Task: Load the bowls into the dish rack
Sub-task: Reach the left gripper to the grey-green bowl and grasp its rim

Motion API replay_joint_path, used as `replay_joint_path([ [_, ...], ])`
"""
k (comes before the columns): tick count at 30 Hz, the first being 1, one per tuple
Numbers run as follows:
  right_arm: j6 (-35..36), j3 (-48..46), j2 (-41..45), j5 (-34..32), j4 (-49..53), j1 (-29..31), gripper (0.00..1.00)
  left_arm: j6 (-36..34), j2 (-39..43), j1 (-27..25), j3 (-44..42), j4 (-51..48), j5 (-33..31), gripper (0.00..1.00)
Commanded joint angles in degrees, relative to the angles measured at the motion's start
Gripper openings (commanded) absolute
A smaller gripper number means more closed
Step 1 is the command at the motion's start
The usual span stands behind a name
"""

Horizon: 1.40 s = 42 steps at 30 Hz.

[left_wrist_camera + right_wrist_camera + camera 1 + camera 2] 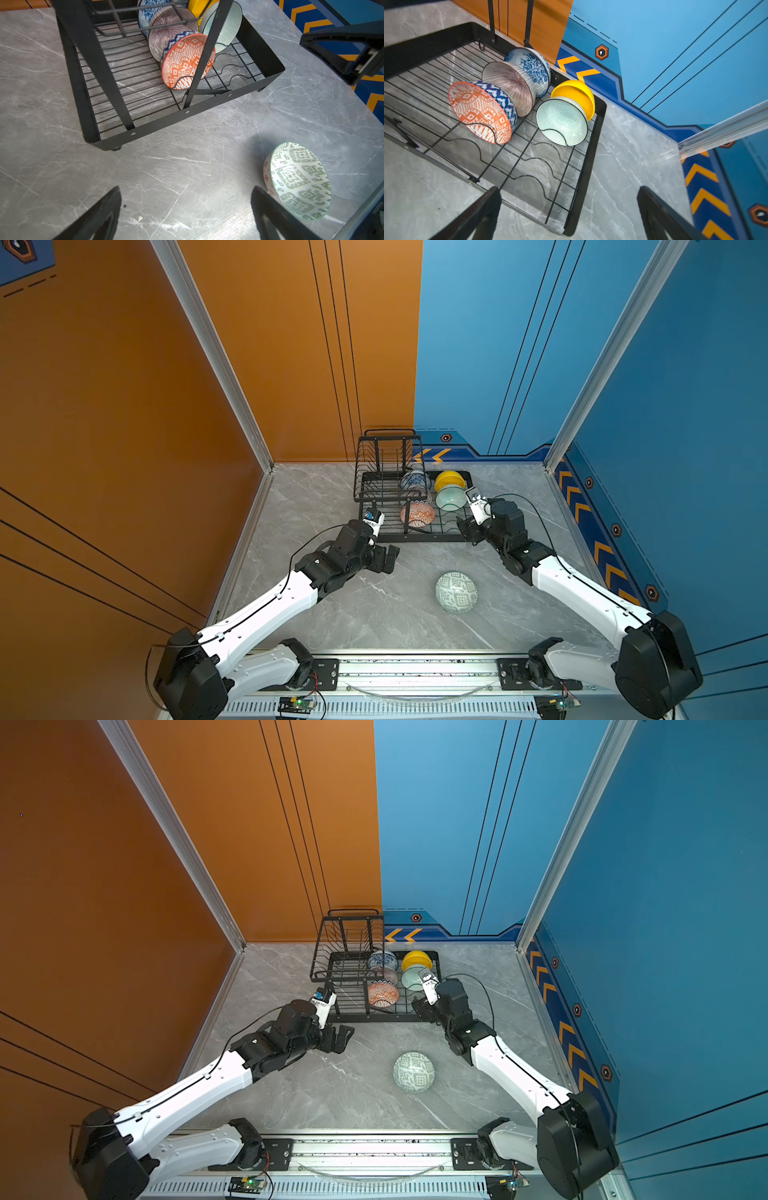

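The black wire dish rack [432, 538] [374, 1018] stands at the back of the table. Five bowls stand on edge in its slots: blue-white floral [531, 68], pinkish striped [510, 83], orange-white [477, 110], yellow [577, 91] and mint green [562, 122]. A green-white patterned bowl [456, 591] [414, 1071] [299, 180] sits alone on the table in front of the rack. My left gripper [390, 559] [187, 191] hangs open and empty left of that bowl. My right gripper [467, 526] [569, 191] is open and empty over the rack's front right corner.
The grey marble table [374, 614] is enclosed by an orange wall on the left and blue walls at the back and right. The rack's raised upper basket [388, 460] stands at its back left. A metal rail [415, 672] runs along the near edge.
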<state>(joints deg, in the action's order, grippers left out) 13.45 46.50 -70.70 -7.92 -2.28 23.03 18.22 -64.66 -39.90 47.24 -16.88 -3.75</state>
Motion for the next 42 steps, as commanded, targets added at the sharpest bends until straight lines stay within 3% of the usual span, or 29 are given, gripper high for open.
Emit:
replay_joint_path([
  [1,-10.25,3.91,0.29,7.82,8.70,-3.41,1.00,2.19,-1.47,-2.23,0.15,2.27,1.60,0.98],
  [12,-13.80,8.18,-3.26,13.62,16.17,-6.94,1.00,6.10,-12.30,-9.83,1.77,9.27,4.74,0.98],
  [27,-13.63,7.05,-4.27,13.82,15.96,-7.10,1.00,12.67,-27.36,-13.08,6.42,14.80,12.13,0.98],
  [42,-13.36,5.99,-4.54,13.46,15.28,-7.38,1.00,14.04,-34.35,-14.07,9.89,14.81,15.16,0.98],
])
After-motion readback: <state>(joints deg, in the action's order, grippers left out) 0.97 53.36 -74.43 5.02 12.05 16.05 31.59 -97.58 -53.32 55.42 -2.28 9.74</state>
